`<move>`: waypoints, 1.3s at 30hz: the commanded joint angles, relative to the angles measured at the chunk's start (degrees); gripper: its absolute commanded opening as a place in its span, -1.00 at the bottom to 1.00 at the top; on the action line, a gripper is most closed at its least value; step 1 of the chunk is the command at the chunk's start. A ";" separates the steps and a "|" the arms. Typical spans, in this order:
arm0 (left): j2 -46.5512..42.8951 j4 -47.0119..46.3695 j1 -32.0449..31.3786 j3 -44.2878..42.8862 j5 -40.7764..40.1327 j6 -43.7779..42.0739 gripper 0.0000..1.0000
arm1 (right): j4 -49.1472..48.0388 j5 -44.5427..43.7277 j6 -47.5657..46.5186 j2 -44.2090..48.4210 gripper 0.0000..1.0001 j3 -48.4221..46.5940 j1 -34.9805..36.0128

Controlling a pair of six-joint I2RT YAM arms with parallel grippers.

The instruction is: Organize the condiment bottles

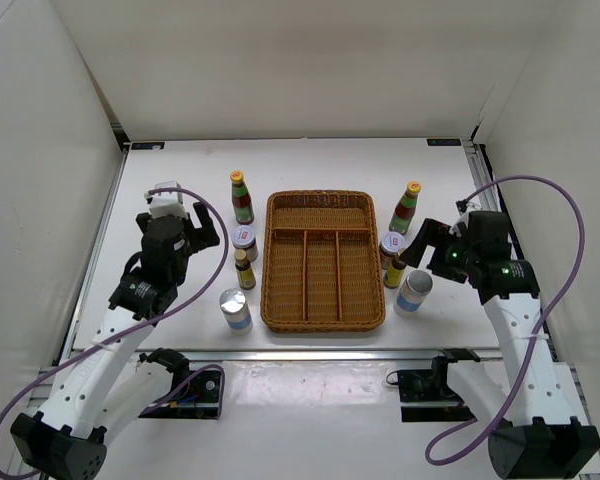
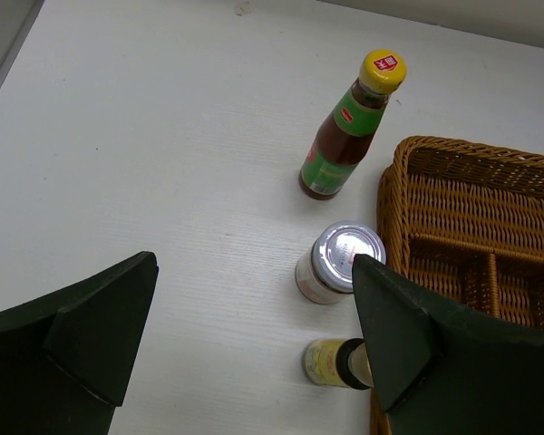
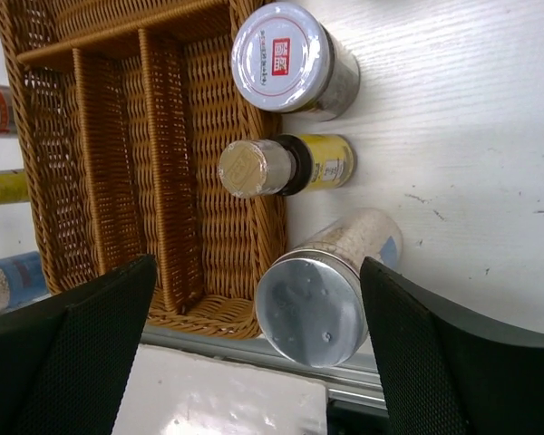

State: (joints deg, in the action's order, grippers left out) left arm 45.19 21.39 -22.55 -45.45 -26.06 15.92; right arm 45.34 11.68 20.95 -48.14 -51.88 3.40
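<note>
The brown wicker tray (image 1: 323, 312) lies at the centre, with nothing in it. To its left stand a tall yellow-capped bottle (image 1: 241, 196), a white-lidded jar (image 1: 244, 240), a tiny dark bottle (image 1: 244, 270) and a silver-topped cylinder (image 1: 235, 310). To its right stand the same four: a tall bottle (image 1: 406, 207), a jar (image 1: 392, 247), a tiny bottle (image 1: 395, 270) and a cylinder (image 1: 414, 291). My left gripper (image 2: 254, 263) is open and empty, left of the jar (image 2: 337, 263). My right gripper (image 3: 258, 267) is open and empty, above the cylinder (image 3: 322, 294).
The tray's wall (image 2: 394, 195) stands close beside the left row, and its corner (image 3: 218, 313) beside the right row. A metal rail (image 1: 310, 355) runs along the table's near edge. White walls enclose the table on three sides.
</note>
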 commanded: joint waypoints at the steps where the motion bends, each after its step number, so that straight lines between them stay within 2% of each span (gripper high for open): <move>1: -0.45 -0.64 -0.22 -0.34 0.75 -0.45 0.99 | 0.01 1.68 1.02 -1.78 0.90 1.07 0.20; 9: -0.45 -0.64 -0.22 -0.34 1.28 -0.45 0.99 | 1.42 -5.52 3.66 -3.53 0.79 2.92 2.31; 16: -0.45 -1.17 -0.22 -0.34 1.28 -0.45 0.99 | 2.03 -7.80 6.20 -7.32 0.48 3.54 5.82; 22: -0.45 -1.17 -0.22 -0.34 1.28 -0.45 0.99 | 4.92 -13.79 10.07 -7.32 0.48 4.06 12.06; 24: -0.45 -1.17 -0.22 -0.34 1.28 -0.45 0.99 | 5.71 -15.10 11.39 -7.84 0.54 4.06 13.73; 27: -0.98 -1.17 -0.22 -0.34 1.28 -0.45 0.99 | 7.65 -17.48 13.14 -7.85 0.76 4.06 16.19; 32: -1.51 -1.17 -0.22 -0.34 1.28 -0.45 0.99 | 10.02 -22.14 15.52 -7.93 0.74 3.54 19.89; 34: -1.51 -1.17 -0.22 -0.34 1.28 -0.45 0.99 | 10.64 -23.54 16.40 -8.46 0.57 3.01 20.77; 35: -1.51 -1.17 -0.22 -0.34 1.28 -0.45 0.99 | 10.64 -24.16 17.19 -8.46 0.42 3.01 21.29; 36: -2.03 -1.17 -0.22 -0.34 1.28 -0.45 0.99 | 11.17 -24.86 17.80 -8.46 0.18 3.01 21.30; 38: -2.03 -1.17 -0.22 -0.34 0.76 -0.45 0.99 | 12.40 -25.56 18.33 -8.46 0.01 2.31 21.30; 39: -2.64 -1.17 -0.22 -0.34 0.75 -0.45 0.99 | 14.06 -25.57 18.86 -7.07 -0.21 1.26 21.30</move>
State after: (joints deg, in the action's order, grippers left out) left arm 44.16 20.95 -22.55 -45.45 -25.61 15.70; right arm 54.61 -10.44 37.08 -56.42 -48.14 24.40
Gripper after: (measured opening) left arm 0.987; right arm 0.670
